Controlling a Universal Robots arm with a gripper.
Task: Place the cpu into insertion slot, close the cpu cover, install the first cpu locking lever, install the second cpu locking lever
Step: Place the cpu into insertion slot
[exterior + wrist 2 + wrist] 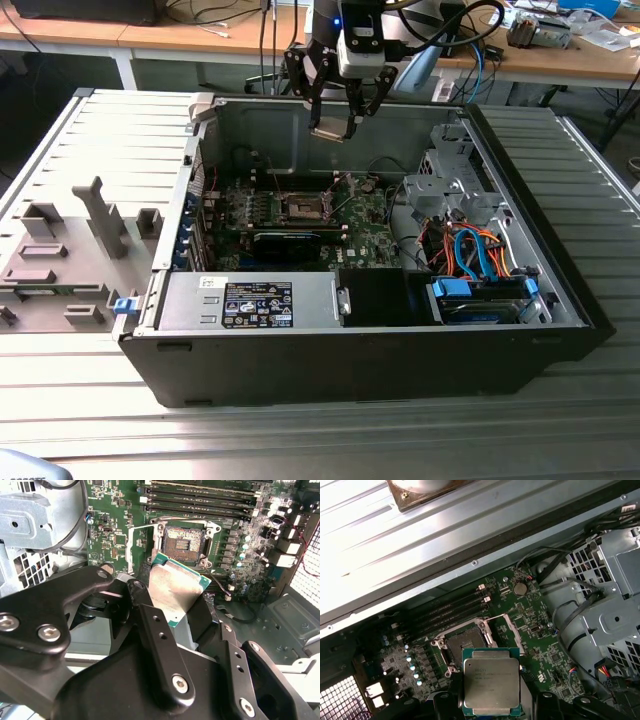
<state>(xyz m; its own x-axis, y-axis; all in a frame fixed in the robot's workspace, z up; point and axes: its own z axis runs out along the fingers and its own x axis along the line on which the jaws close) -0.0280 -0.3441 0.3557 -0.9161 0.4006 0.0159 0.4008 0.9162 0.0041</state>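
Note:
My gripper [335, 122] hangs over the back of the open computer case, shut on the cpu [328, 133]. In both wrist views the cpu [175, 587] [491, 682] is a flat square chip with a silvery top and green rim, pinched by its edges between the black fingers [150, 615]. The insertion slot [303, 207] [182, 542] [465, 642] lies on the green board below and ahead of the chip, its dark centre uncovered. The cpu cover [515, 632] [129, 550] stands raised beside the socket as a thin metal frame.
Long black memory slots [200, 500] run beside the socket. A black card [285, 240], the power supply [250, 300], a metal drive cage [450, 180] and coloured cables [480, 250] crowd the case. A grey fixture tray [70, 250] lies at the exterior view's left.

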